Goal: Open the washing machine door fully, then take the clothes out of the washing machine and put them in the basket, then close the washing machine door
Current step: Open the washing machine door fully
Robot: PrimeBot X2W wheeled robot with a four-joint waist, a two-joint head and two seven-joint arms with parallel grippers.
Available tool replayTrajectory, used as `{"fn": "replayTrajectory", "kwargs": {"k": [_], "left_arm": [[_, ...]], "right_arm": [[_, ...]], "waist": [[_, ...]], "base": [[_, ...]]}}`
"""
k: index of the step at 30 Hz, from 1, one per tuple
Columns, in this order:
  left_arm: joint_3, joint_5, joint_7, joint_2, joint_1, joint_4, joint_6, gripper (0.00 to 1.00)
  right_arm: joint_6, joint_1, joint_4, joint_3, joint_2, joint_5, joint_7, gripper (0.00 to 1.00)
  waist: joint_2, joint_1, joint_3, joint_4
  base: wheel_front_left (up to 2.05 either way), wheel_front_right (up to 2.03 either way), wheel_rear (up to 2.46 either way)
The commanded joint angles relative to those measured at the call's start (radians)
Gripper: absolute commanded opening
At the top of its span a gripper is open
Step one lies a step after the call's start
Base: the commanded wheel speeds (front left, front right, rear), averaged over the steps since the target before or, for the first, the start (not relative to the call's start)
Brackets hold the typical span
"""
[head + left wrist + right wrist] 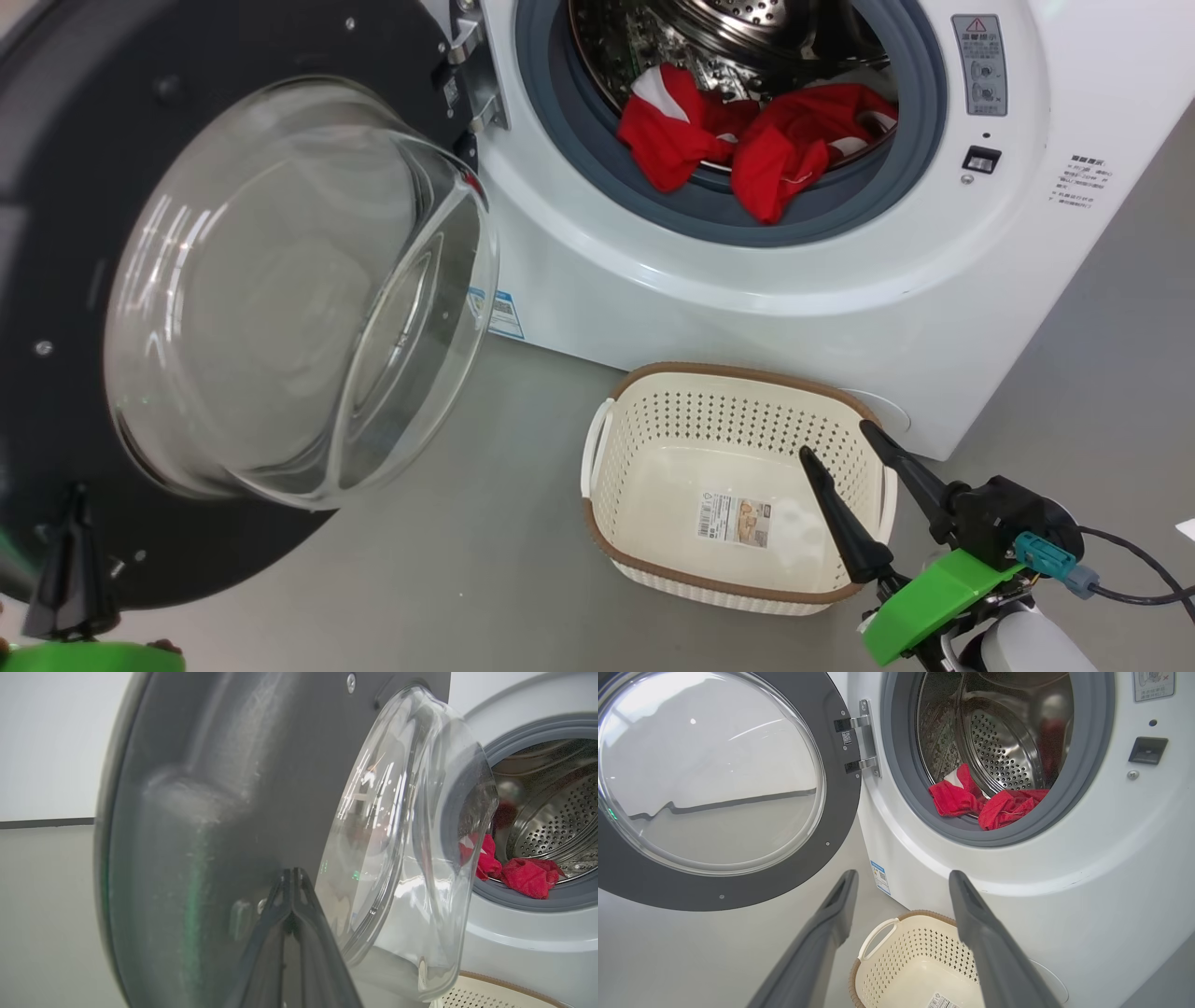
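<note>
The washing machine (747, 289) is white, and its door (56, 233) with the black rim and bulging glass bowl (299, 289) stands swung open to the left. Red clothes (747, 140) with white patches lie at the drum's front lip, draped on the grey gasket (985, 805). The cream basket (653, 420) sits on the floor below the opening with nothing in it but a label. My left gripper (77, 495) is shut, its tips against the door's inner black rim (293, 872). My right gripper (840, 439) is open above the basket's right side.
Grey floor (467, 523) spreads between the open door and the basket. A door latch slot (980, 161) and warning stickers sit on the washer's right front. A cable (1139, 579) trails from my right wrist.
</note>
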Motion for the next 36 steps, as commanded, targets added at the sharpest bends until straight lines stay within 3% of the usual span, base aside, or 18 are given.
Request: {"fn": "replayTrajectory", "kwargs": {"k": [1, 16, 36], "left_arm": [[0.061, 0.014, -0.009, 0.036, -0.057, -0.009, -0.004, 0.00], [0.197, 0.059, -0.009, 0.030, -0.168, 0.121, -0.038, 0.00], [0.361, 0.081, -0.009, 0.066, -0.294, 0.267, -0.044, 0.00]], "right_arm": [[0.002, -0.031, -0.021, 0.020, -0.005, -0.010, -0.012, 1.00], [0.002, -0.066, -0.018, 0.033, -0.009, -0.019, -0.012, 1.00], [0.002, -0.093, -0.017, 0.034, -0.013, -0.030, -0.012, 1.00]], "waist": [[0.0000, 0.0000, 0.006, -0.003], [0.0000, 0.0000, 0.059, -0.031], [0.0000, 0.0000, 0.119, -0.073]], "base": [[0.00, 0.00, 0.00], [0.00, 0.00, 0.00], [0.00, 0.00, 0.00]]}}
